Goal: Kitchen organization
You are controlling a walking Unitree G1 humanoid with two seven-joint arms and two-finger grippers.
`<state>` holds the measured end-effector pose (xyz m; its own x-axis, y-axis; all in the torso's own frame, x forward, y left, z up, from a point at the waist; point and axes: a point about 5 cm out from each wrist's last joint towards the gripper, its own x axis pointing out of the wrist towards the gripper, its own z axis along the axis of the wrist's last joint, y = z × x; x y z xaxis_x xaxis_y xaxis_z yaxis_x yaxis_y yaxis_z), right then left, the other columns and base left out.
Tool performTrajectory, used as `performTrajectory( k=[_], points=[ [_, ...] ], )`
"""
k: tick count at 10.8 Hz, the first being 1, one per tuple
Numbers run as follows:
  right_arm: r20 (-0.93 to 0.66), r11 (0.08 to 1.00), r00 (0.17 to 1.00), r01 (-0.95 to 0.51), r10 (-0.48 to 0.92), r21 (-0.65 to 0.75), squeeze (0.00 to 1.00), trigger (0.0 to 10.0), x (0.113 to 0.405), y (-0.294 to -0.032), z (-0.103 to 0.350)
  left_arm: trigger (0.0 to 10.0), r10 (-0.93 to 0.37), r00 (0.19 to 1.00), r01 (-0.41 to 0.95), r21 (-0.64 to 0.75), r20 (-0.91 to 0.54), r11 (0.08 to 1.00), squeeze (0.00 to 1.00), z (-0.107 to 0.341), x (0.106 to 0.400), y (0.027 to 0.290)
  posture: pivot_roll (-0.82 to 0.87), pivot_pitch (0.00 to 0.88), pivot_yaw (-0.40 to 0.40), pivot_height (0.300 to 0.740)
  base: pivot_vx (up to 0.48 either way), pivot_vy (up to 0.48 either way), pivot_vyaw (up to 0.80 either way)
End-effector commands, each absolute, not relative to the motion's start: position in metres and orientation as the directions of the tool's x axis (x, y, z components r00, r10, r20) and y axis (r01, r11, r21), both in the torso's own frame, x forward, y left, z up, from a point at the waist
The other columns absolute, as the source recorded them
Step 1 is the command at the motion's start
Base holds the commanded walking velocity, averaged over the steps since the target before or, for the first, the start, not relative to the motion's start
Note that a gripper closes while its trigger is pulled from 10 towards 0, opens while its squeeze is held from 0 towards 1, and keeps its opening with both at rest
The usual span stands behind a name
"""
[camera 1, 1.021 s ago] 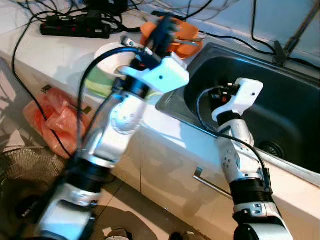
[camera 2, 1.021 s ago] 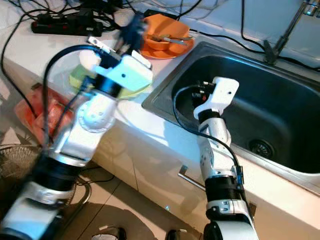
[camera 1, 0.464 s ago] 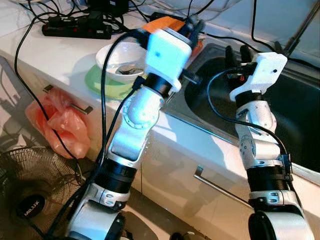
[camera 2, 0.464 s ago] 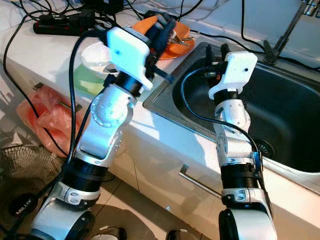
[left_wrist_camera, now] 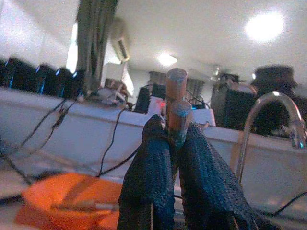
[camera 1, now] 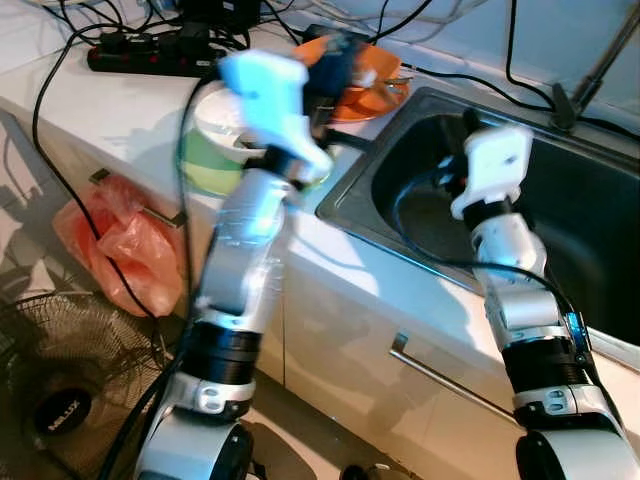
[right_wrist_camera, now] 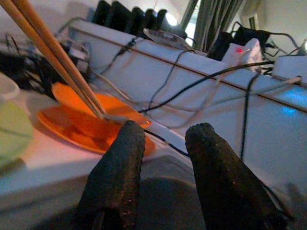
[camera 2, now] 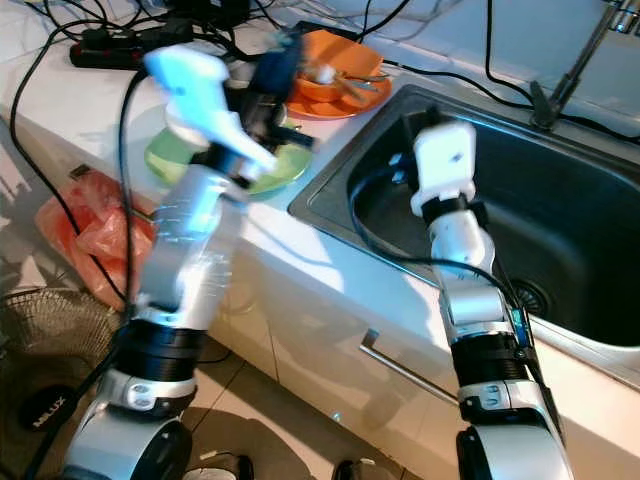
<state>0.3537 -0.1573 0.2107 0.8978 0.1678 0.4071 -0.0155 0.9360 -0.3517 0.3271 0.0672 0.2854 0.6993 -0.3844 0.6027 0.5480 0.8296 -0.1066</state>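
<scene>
A pair of chopsticks (left_wrist_camera: 174, 103) is pinched between the closed fingers (left_wrist_camera: 148, 177) of the left gripper (camera 1: 335, 62), held over the orange bowl (camera 2: 340, 85) at about 12 o'clock on the counter (camera 1: 130, 110). The right gripper (right_wrist_camera: 165, 179) is held open and empty over the sink (camera 2: 560, 210). A slip is judged possible — the sticks are clamped low, near one end, and could pivot. The clamp is revealed in the left wrist view; in the blurred eye views it cannot be made out.

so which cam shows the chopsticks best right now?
Left wrist view: the chopsticks stand end-on, clamped between the left gripper fingers. Right wrist view shows their long shafts slanting toward the orange plate, but not the grip. Both eye views are motion-blurred at that hand; chopsticks can't be made out.
</scene>
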Motion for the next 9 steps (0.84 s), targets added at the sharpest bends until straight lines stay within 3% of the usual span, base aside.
performTrajectory(
  k=[1,5,6,7,8,9],
  points=[
    [0.416,0.912,0.894,0.021,0.166,-0.409,0.0,10.0,0.354,-0.162,0.212,10.0,-0.394,0.685,0.595,-0.158,0.613,0.788,0.0,0.287,0.324,0.07,0.05,0.09,-0.038,0.74,0.0,0.0,0.0],
    [0.426,0.875,0.881,0.027,0.207,-0.483,0.0,10.0,0.354,-0.147,0.212,10.0,-0.501,0.616,0.718,-0.172,0.608,0.674,0.0,0.287,0.315,0.06,0.05,0.073,-0.031,0.74,0.0,0.0,0.0],
    [0.424,0.879,0.881,0.018,0.212,-0.477,0.24,10.0,0.353,-0.145,0.211,10.0,-0.517,0.604,0.733,-0.169,0.607,0.659,0.0,0.288,0.314,0.057,0.05,0.073,-0.024,0.74,0.0,0.0,0.0],
    [0.424,0.892,0.883,0.013,0.202,-0.452,0.24,10.0,0.353,-0.144,0.209,10.0,-0.529,0.595,0.745,-0.168,0.605,0.646,0.0,0.288,0.313,0.055,0.05,0.073,-0.024,0.74,0.0,0.0,0.0],
    [0.431,0.885,0.878,0.019,0.208,-0.465,0.86,10.0,0.352,-0.139,0.209,10.0,-0.546,0.582,0.762,-0.171,0.603,0.624,0.0,0.288,0.311,0.052,0.04,0.083,-0.017,0.74,0.0,0.0,0.0],
    [0.431,0.886,0.878,0.016,0.21,-0.464,0.0,10.0,0.352,-0.138,0.209,10.0,-0.551,0.578,0.767,-0.171,0.602,0.618,0.0,0.288,0.31,0.052,0.04,0.083,-0.017,0.74,0.0,0.0,0.0]
  ],
)
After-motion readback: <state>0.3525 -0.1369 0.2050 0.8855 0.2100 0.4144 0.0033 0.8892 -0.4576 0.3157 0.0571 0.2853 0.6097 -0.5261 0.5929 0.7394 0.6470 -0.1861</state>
